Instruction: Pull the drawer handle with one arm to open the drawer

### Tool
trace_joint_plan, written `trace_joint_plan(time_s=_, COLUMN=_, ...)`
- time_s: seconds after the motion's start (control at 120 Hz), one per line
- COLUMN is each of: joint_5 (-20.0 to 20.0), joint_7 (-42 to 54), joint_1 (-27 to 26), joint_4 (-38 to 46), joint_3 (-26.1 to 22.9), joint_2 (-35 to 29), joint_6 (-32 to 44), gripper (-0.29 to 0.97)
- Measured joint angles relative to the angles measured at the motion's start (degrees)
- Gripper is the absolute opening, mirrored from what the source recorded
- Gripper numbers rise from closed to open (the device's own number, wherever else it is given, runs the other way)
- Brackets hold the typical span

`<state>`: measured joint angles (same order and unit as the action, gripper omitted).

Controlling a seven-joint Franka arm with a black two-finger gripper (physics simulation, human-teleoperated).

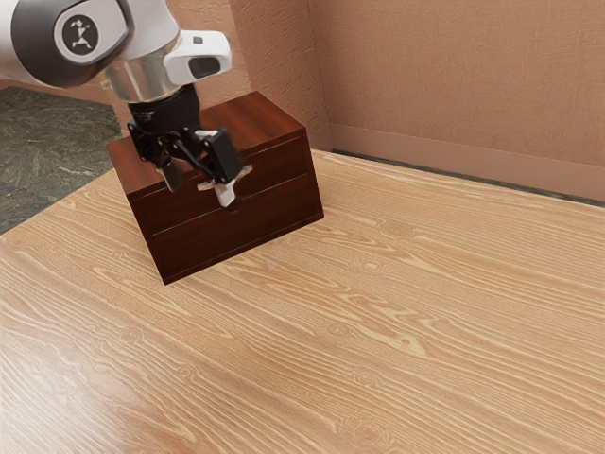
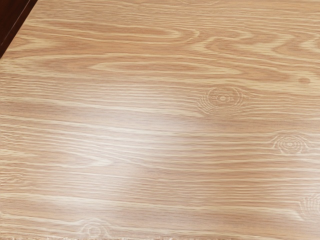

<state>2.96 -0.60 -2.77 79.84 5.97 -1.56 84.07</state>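
Note:
A dark brown wooden drawer box (image 1: 236, 222) stands on the light wooden table (image 1: 397, 312) at the back left of the exterior view. Its upper drawer front (image 1: 274, 170) sits flush with the box and carries a pale handle (image 1: 240, 174). My black gripper (image 1: 199, 184) hangs right in front of that drawer front, open, its fingers spread wide. One finger (image 1: 226, 192) is at the handle and the other finger (image 1: 173, 177) stands off toward the exterior view's left. In the wrist view a dark corner of the box (image 2: 9, 20) shows beside bare tabletop (image 2: 165, 130).
A tan wall (image 1: 454, 76) with a baseboard runs behind the table. Dark speckled floor (image 1: 47, 142) lies beyond the table's edge at the exterior view's left. Wide open tabletop stretches in front of and to the right of the box.

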Motion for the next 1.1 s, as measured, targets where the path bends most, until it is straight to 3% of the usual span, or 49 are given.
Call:
trace_joint_plan(time_s=0.383, joint_5=0.1, joint_7=-0.3, joint_1=2.2, joint_4=-0.2, joint_3=0.0, joint_2=-0.1, joint_6=-0.9, gripper=0.68)
trace_joint_plan(time_s=0.508, joint_5=0.3, joint_7=-0.4, joint_1=1.2, joint_4=-9.6, joint_3=-0.5, joint_2=-0.6, joint_6=-3.4, gripper=0.68)
trace_joint_plan(time_s=0.683, joint_5=0.5, joint_7=-0.5, joint_1=1.1, joint_4=-11.4, joint_3=-4.1, joint_2=-0.4, joint_6=-4.6, gripper=0.68)
trace_joint_plan(time_s=0.858, joint_5=1.3, joint_7=-0.6, joint_1=-1.8, joint_4=-10.9, joint_3=-4.9, joint_2=7.4, joint_6=-2.7, gripper=0.68)
trace_joint_plan(time_s=1.1, joint_5=2.3, joint_7=5.6, joint_1=4.7, joint_4=-11.0, joint_3=-4.7, joint_2=13.4, joint_6=6.0, gripper=0.68)
